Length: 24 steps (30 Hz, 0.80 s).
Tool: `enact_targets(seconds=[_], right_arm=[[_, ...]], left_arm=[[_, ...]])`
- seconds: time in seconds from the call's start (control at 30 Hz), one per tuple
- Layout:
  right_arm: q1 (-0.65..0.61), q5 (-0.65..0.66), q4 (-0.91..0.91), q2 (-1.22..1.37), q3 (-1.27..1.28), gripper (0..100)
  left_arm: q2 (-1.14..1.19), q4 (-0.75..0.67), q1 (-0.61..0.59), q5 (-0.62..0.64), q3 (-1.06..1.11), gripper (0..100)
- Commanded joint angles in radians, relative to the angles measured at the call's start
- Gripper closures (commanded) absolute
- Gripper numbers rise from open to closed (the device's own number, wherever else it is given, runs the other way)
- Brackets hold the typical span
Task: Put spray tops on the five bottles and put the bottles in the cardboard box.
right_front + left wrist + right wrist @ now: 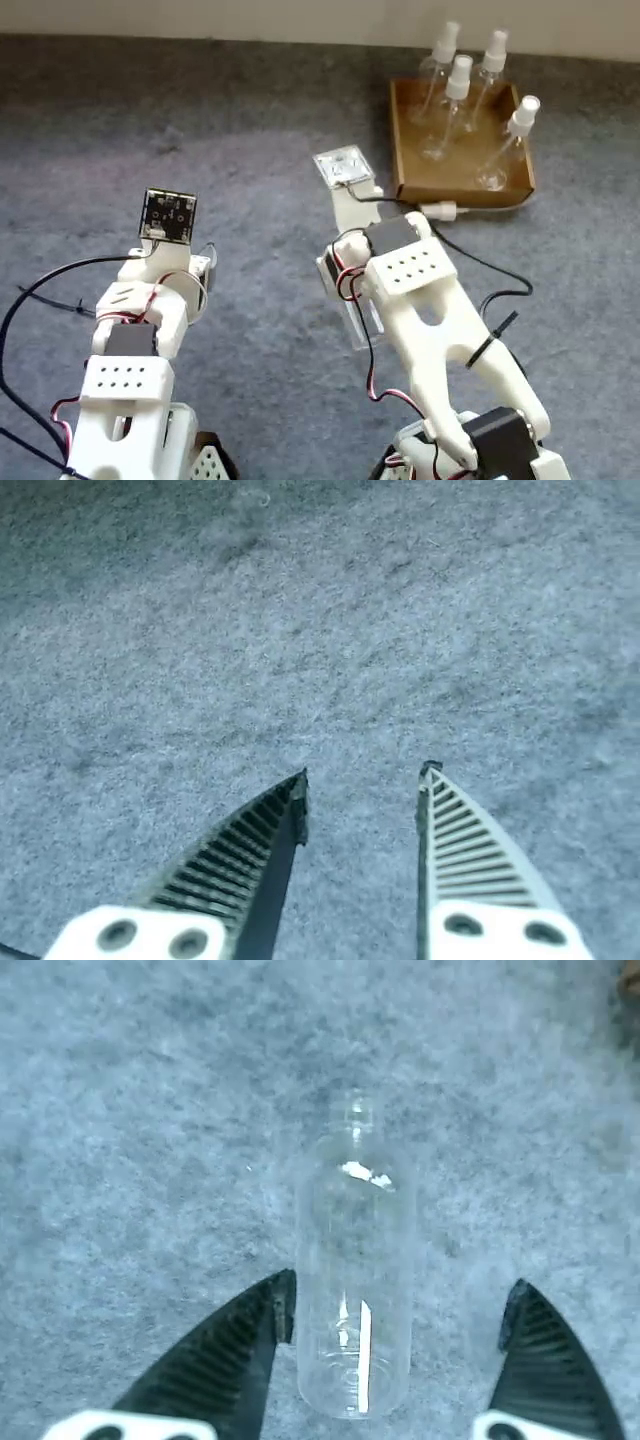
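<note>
A clear bottle (355, 1290) with a bare neck lies on the grey carpet. My right gripper (400, 1285) is open, and its black fingers (235, 1345) stand on either side of the bottle's lower half without touching it. The left gripper (365, 775) is open over bare carpet with nothing between its fingers. In the high view the cardboard box (405, 140) sits at the back right. Several capped bottles (455, 105) stand leaning inside it. A loose white spray top (440, 210) lies on the carpet against the box's near wall.
The right arm (410, 270) reaches up the middle of the high view, just short of the box. The left arm (150, 300) is at the lower left. Black cables (490, 275) trail beside both arms. Open carpet (230, 120) spreads across the back left.
</note>
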Motion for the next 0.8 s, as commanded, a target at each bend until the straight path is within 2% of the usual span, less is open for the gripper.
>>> enact_targets(seconds=[0.0, 0.13, 0.6, 0.77], right_arm=[[-0.021, -0.003, -0.045, -0.002, 0.053, 70.2], [-0.05, -0.006, -0.116, -0.002, 0.119, 70.2], [-0.041, -0.003, -0.206, 0.008, 0.252, 70.5], [0.028, 0.0, -0.203, 0.177, 0.242, 71.8]], left_arm=[[-0.004, 0.068, 0.081, -0.021, -0.044, 82], [-0.004, 0.118, 0.101, -0.046, -0.062, 82], [-0.004, 0.12, 0.096, -0.048, -0.056, 82], [-0.004, 0.121, 0.101, -0.048, -0.056, 82]])
